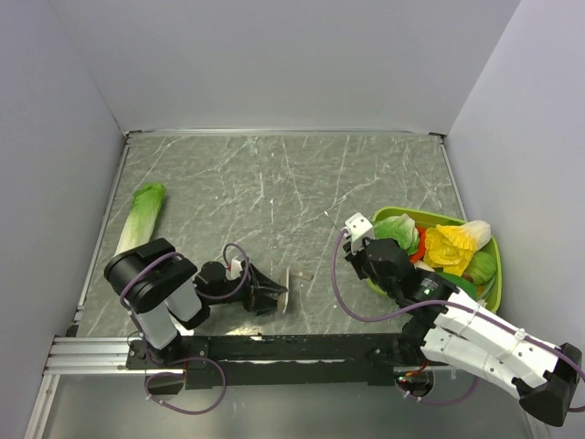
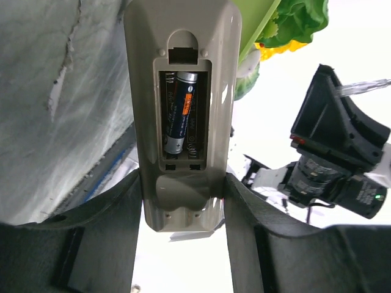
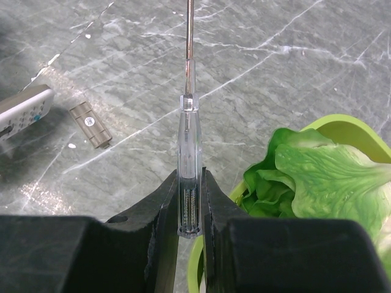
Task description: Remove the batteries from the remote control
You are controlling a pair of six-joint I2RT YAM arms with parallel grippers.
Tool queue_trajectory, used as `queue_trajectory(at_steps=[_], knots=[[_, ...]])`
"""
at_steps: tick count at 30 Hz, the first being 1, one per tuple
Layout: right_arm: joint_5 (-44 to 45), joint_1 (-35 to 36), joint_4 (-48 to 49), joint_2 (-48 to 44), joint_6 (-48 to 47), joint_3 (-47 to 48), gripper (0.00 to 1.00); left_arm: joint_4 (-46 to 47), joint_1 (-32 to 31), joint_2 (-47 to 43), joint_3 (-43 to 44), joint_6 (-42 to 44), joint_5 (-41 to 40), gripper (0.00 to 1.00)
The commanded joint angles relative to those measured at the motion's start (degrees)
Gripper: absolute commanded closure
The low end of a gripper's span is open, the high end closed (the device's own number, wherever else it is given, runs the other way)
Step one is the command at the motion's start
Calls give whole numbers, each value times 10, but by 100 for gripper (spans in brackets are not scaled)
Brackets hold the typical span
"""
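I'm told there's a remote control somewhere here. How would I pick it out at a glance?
At the near edge of the marbled table, the left arm's hand clamps a slim beige bar: the remote control. Its back has an open oblong recess holding a dark, orange-striped battery, unlike the smaller tan piece lying nearby.

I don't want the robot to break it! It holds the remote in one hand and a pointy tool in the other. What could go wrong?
1. The left gripper pinches the remote control only near one end, so a push from the thin tool might tip or drop it.
2. The thin tool in the right gripper has a slim metal tip; it could slip off the battery in the open compartment and scratch the remote.
3. A freed battery might roll away.
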Motion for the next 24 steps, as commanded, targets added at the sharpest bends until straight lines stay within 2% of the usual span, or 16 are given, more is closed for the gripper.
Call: queue_trajectory(at_steps=[1, 10, 13, 17, 24], knots=[[13, -4, 2, -7, 0, 15, 100, 295, 10, -39, 1, -27, 11, 99], [-1, -3, 2, -3, 0, 12, 100, 295, 37, -111, 13, -61, -11, 99], [-51, -4, 3, 13, -1, 16, 100, 296, 52, -123, 0, -89, -25, 99], [-176, -1, 2, 49, 13, 15, 100, 296, 56, -154, 10, -112, -43, 99], [-254, 23, 66, 73, 55, -8, 100, 296, 66, -210, 30, -108, -49, 99]])
